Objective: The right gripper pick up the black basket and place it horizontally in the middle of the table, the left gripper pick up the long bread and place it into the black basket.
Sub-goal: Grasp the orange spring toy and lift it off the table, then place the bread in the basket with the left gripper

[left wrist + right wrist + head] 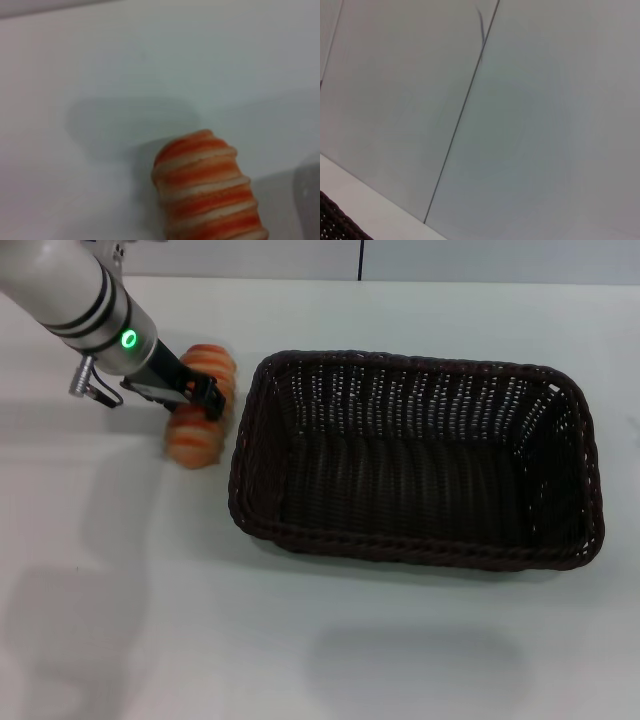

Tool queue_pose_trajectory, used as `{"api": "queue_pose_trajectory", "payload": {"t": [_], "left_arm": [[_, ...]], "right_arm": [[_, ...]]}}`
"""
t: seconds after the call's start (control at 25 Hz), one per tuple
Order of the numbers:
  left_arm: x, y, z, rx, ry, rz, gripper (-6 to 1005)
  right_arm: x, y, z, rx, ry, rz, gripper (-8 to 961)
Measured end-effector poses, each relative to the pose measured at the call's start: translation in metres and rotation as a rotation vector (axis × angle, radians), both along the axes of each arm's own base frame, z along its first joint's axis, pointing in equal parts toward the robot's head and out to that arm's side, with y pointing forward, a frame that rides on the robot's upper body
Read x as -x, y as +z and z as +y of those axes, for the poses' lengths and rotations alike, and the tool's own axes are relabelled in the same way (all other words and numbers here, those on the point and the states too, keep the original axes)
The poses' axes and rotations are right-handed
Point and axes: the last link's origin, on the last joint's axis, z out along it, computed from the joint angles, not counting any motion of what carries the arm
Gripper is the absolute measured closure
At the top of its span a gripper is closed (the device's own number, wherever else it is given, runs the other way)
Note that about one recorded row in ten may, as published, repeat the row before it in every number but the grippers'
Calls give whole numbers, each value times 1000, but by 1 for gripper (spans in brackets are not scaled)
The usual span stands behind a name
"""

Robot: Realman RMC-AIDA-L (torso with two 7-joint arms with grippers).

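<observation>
The black basket (415, 545) lies lengthwise on the white table (300, 660), in the middle and to the right, and it is empty. The long bread (194, 438), orange-brown with pale stripes, is just left of the basket's left end. My left gripper (203, 393), on the arm with the green ring light, is closing across the bread's middle. The left wrist view shows the bread's ribbed end (207, 190) still resting on the table. My right gripper is out of view.
The right wrist view shows only a grey panelled wall (520, 100) and one corner of the basket's rim (332, 222). Bare white tabletop stretches in front of the basket and along the left side.
</observation>
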Motion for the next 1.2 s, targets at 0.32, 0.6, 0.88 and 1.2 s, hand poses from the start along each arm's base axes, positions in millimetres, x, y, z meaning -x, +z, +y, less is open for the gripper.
{"api": "queue_pose_trajectory", "payload": {"t": [0.32,0.6,0.88,1.2], "left_arm": [[-21,27,2,-48,-66,-33,501],[-80,66,-21,-72,-236,-155,564],[-125,34,-72,116,-391,-394,596],[-124,11,-101,205,-417,-596,643]], "right_arm": [[2,1,0,-2,4,-4,436],[3,2,1,-7,6,-7,436],[8,2,5,-7,24,-11,435],[18,-1,8,4,58,-22,434]]}}
